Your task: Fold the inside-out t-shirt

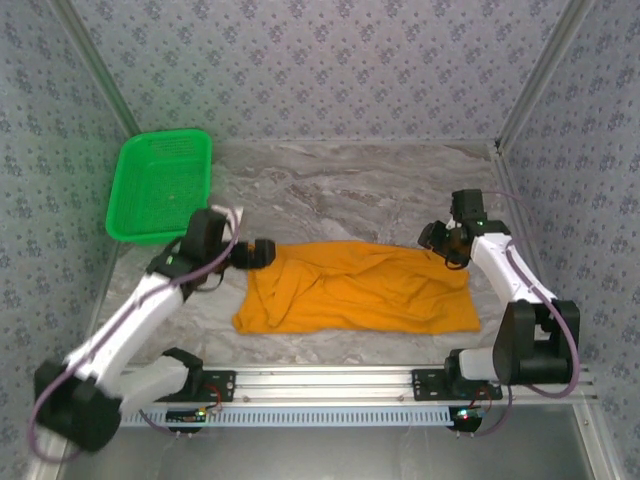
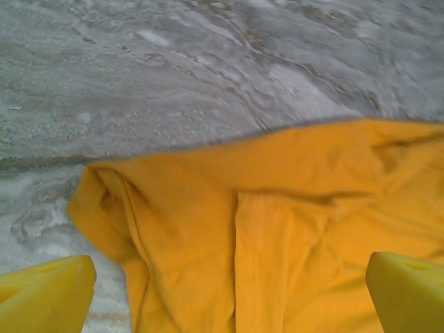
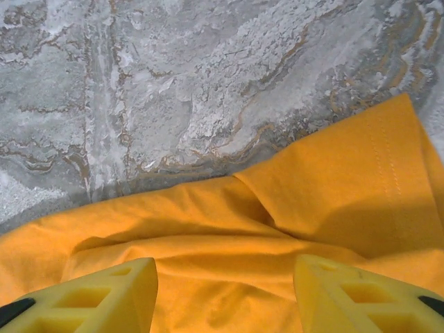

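The orange-yellow cloth t-shirt (image 1: 360, 288) lies on the grey, marble-veined tabletop (image 1: 350, 185), between the two arms and near the front rail. It is spread into a rough, wide rectangle: soft, matte, crossed by shallow creases and a few raised folds.

The left gripper (image 1: 262, 252) hangs at the shirt's left far corner. In the left wrist view its blocky yellow plastic fingers (image 2: 45, 295) stand wide apart at the bottom corners of the picture. Between them there is only slack fabric (image 2: 277, 229) lying below, so it grips nothing. A rolled hem curls at the cloth's left edge, and a straight fold line runs down the middle.

The right gripper (image 1: 440, 243) sits over the shirt's right far corner. Its yellow fingers (image 3: 104, 298) – ribbed, with cut-out windows – are parted and hold nothing, the cloth (image 3: 277, 215) lying loose beneath. A stitched hem shows on the flap at the right, its corner pointed.

A green plastic mesh basket (image 1: 160, 185), rectangular, rests at the far left, well apart from the shirt.
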Motion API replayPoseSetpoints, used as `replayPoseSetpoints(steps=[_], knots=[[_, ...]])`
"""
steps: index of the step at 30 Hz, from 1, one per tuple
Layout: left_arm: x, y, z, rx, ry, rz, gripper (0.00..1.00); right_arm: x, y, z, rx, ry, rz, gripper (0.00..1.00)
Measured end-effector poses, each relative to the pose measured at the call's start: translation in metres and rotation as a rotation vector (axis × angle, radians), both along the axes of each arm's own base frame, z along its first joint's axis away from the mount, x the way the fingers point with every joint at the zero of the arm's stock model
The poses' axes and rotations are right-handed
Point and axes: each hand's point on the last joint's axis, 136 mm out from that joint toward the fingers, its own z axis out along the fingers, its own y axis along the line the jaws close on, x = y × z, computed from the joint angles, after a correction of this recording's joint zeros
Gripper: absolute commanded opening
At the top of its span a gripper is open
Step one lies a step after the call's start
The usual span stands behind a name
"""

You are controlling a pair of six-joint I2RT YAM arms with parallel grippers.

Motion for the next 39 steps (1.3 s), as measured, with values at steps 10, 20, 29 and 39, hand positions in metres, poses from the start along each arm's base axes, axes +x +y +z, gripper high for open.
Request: replayPoseSetpoints(steps=[10,20,29,39], knots=[[0.016,-0.002,-0.101,0.118,0.415,0.16,0.67,0.016,-0.001,-0.03,-0.025,0.137,0.05,0.64],[0.024,0.02,-0.158,0.234,0.59,0.279,0.33,0.009,-0.053,-0.068,0.079,0.248,-0.135,0.35],[0.071,0.032,-0.154,0.316,0.517,0.25,0.35,0.057,-0.057,-0.078,0.089,0.191,-0.133,0.24],[0.133,0.015,-0.125,0.373,0.319,0.081,0.57,0.108,-0.061,-0.054,0.169,0.052,-0.138,0.57]])
